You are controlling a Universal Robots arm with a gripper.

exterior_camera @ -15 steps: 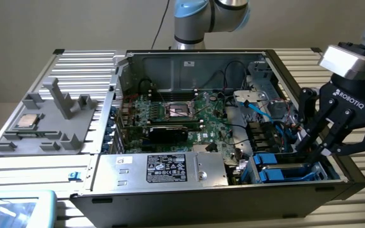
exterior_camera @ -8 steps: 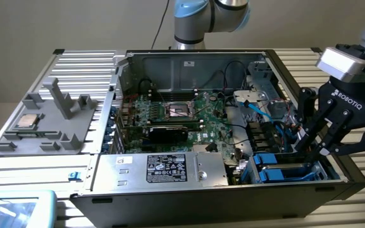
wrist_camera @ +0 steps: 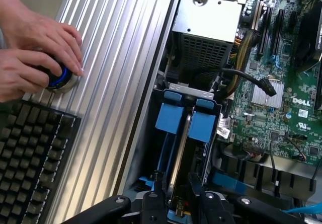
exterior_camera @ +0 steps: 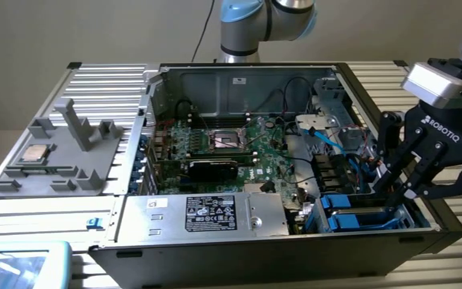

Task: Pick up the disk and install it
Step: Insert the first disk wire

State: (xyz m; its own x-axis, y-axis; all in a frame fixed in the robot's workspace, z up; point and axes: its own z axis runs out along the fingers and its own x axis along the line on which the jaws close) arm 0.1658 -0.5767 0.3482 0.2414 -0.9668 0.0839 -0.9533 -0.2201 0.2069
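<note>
The disk stands on edge in the drive bay at the case's corner nearest the exterior view's right. It shows as a thin silver strip between blue carrier tabs. My gripper reaches down into that bay, one black finger on each side of the disk's near end but not closed against it. In the exterior view the gripper hangs over the blue carriers, and its fingertips hide the part of the disk between them.
A person's hands rest on a blue-ringed knob beside a black keyboard on the ribbed table. The motherboard, loose black cables and the silver power supply box crowd the case. A grey fixture holds a CPU chip.
</note>
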